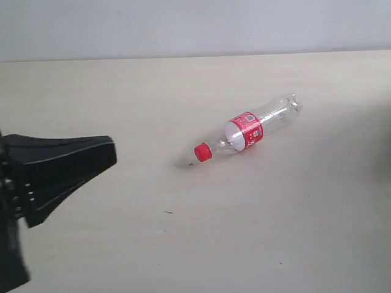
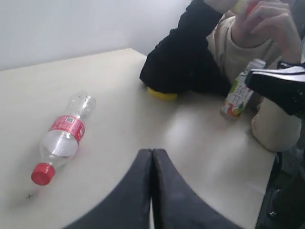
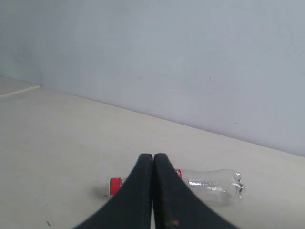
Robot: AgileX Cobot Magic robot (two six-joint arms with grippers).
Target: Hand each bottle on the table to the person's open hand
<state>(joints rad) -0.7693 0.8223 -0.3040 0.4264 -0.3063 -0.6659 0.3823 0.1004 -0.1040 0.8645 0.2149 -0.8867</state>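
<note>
Starting at the left pincer (image 2: 152, 153): clenching tight, tips pressing flat together, gripping nothing but air above the desk (image 2: 119, 81). Getting the same from the right pincer (image 3: 153, 158), squeezing shut on nothing.

Spotting the clear bottle (image 2: 64, 136) with the red label lying flat on its side on the desk, near the left pincer but not touching it, red cap (image 2: 43, 173) at the end closer to that wrist camera. Losing the middle of that bottle behind the right pincer in the right wrist view, only catching the cap and the ribbed base end either side.

Moving further out: making out the green-and-white-label bottle (image 2: 237, 95) standing upright near the desk edge, right beside the person, white cap on. Seeing a black sleeve (image 2: 181, 62) resting on the desk and hiding most of a yellow thing (image 2: 162, 95), just a sliver peeking out, so not calling it. Catching a hand (image 2: 271, 21) at the frame edge wrapping around something yellowish and red, too cropped to name. Noticing a black-and-white shape (image 2: 281, 88) cutting in beside the upright bottle, not managing to identify it. Getting only a dark blurry wedge of the left pincer in the exterior view, well apart from the clear bottle.
</note>
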